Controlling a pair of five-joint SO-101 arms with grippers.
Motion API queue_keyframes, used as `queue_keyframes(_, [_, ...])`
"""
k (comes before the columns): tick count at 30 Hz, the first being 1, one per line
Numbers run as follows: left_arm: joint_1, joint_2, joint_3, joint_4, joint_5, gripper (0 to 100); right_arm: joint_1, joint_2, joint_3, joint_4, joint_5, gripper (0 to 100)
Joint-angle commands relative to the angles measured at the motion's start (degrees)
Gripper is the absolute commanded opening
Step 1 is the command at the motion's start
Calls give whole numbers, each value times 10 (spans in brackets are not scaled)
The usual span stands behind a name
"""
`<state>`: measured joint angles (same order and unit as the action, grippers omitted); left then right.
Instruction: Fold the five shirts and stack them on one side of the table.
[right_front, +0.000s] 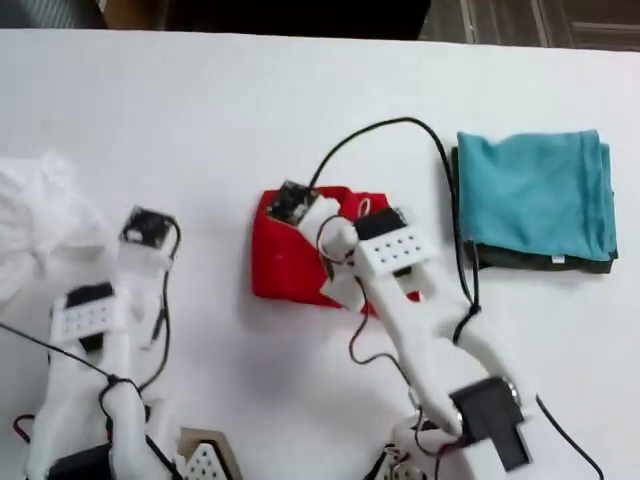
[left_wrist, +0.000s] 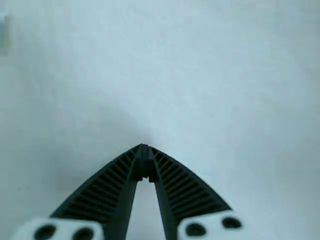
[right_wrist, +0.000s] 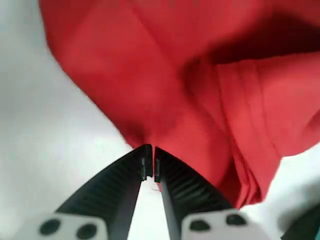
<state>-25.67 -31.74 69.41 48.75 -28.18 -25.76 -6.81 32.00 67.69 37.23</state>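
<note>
Where the high camera looks down, a folded red shirt (right_front: 285, 265) lies mid-table under the right arm (right_front: 400, 300). A folded teal shirt (right_front: 535, 190) rests on a dark shirt (right_front: 505, 256) at the right side, and a crumpled white shirt (right_front: 30, 215) sits beside the left arm (right_front: 95, 330). From the left wrist, the left gripper (left_wrist: 144, 156) has its fingers pressed together over bare table (left_wrist: 200, 75). From the right wrist, the right gripper (right_wrist: 148, 159) is closed to a sliver at the red shirt's edge (whether cloth is caught, I cannot tell).
</note>
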Motion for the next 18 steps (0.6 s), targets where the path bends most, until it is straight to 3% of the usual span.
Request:
queue_keyframes(1, [-4,-28,4,-18,14,27,34,38,-34,-51,23,20])
queue_keyframes(4, [-2,-28,4,-18,15,27,80,96,-84,-63,62,20])
queue_keyframes(9, [-2,-28,4,-18,14,27,137,200,-256,-16,62,20])
queue_keyframes(18, [-2,-28,9,-25,14,27,165,344,-526,53,61,20])
